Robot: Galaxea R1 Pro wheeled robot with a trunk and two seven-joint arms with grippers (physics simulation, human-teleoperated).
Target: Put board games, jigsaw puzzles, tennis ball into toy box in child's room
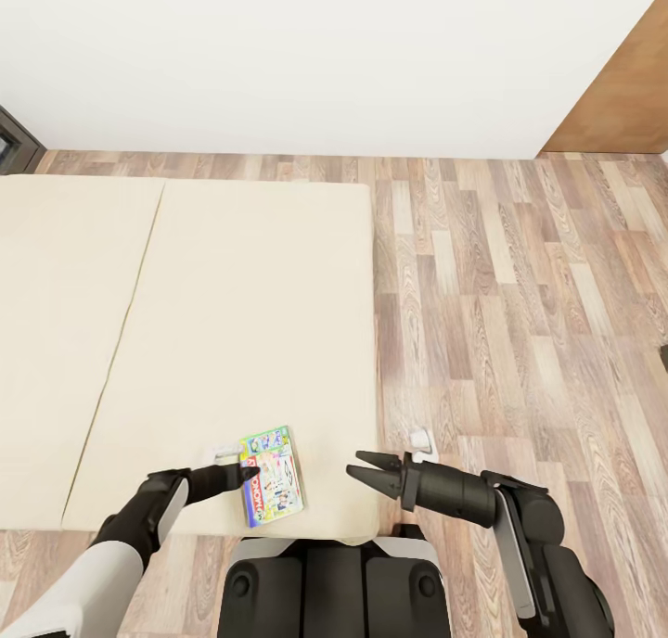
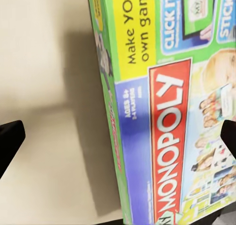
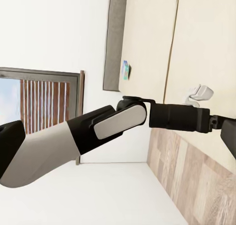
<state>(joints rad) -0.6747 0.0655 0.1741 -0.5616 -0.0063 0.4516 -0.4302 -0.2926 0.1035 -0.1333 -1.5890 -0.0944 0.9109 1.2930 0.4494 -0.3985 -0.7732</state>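
A green board game (image 1: 272, 476) with a red "Monopoly" banner lies flat near the front edge of the beige bed (image 1: 232, 323). My left gripper (image 1: 246, 476) is at the box's left edge and open. In the left wrist view the box (image 2: 167, 117) is close up, its long edge between the spread fingertips (image 2: 10, 141). My right gripper (image 1: 353, 464) hovers open and holding nothing over the bed's front right corner, pointing left toward the box. The right wrist view shows a smaller blue board game (image 3: 126, 70) lying far off on the bed by the grey headboard (image 3: 115, 38).
Wood-plank floor (image 1: 520, 323) stretches to the right of the bed, with a white wall behind. A brown wooden panel (image 1: 622, 91) stands at the far right. A small white camera is mounted on my left gripper, another (image 1: 420, 439) on my right. A dark-framed window (image 3: 39, 102) is beyond the headboard.
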